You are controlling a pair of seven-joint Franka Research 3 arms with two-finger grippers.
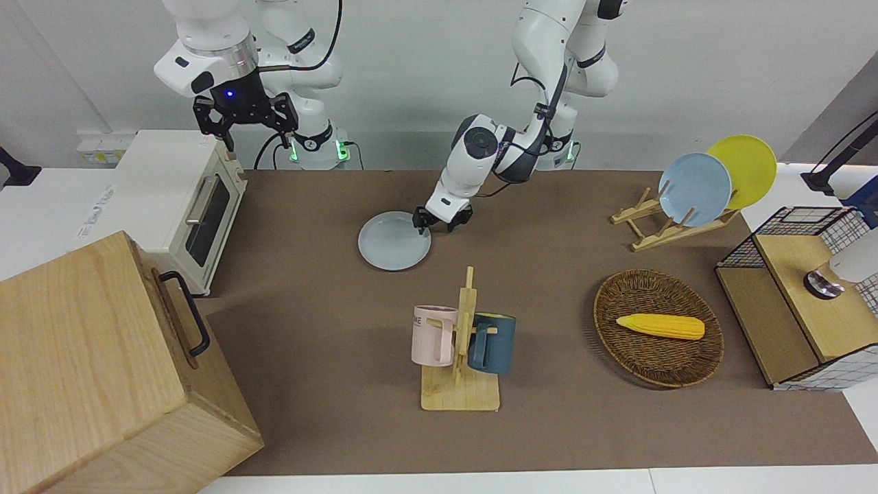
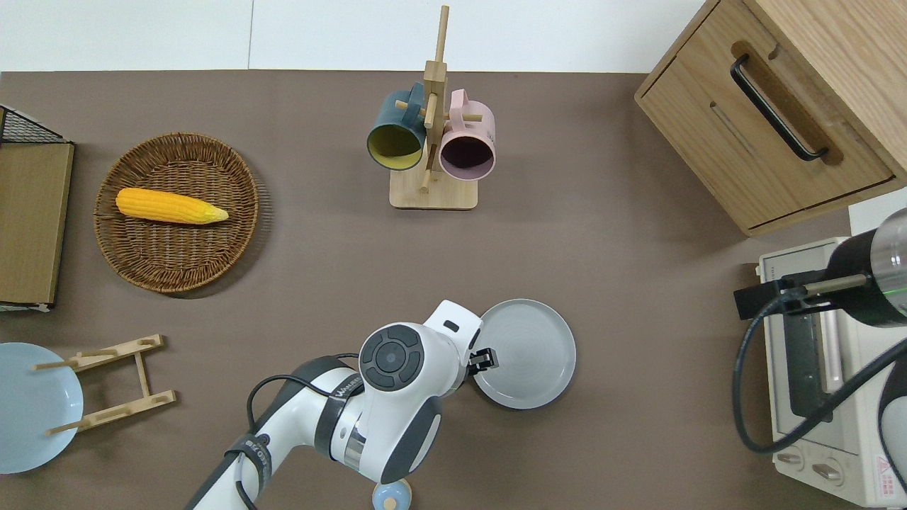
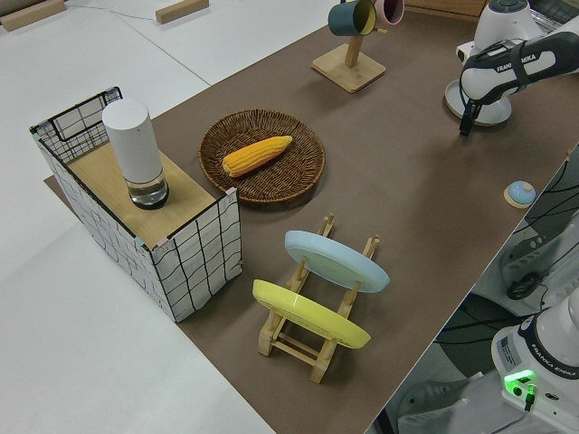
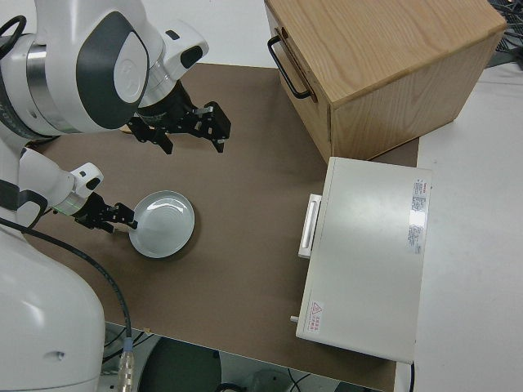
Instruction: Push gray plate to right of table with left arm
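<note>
The gray plate [image 1: 392, 243] lies flat on the brown table [image 1: 569, 425]. It is nearer to the robots than the mug rack, a little toward the right arm's end of the middle. It also shows in the overhead view [image 2: 528, 354] and the right side view [image 4: 166, 224]. My left gripper [image 1: 441, 224] is low at the plate's rim on the left arm's side, with its fingers spread and holding nothing; it also shows in the overhead view [image 2: 485, 359] and the right side view [image 4: 121, 219]. The right arm is parked, its gripper [image 1: 245, 129] open.
A mug rack [image 2: 432, 193] holds a pink and a dark blue mug. A toaster oven [image 2: 815, 397] and a wooden cabinet [image 2: 772, 134] stand at the right arm's end. A wicker basket [image 2: 177, 280] with corn, a plate rack [image 1: 658, 230] and a wire crate [image 1: 775, 357] are at the left arm's end.
</note>
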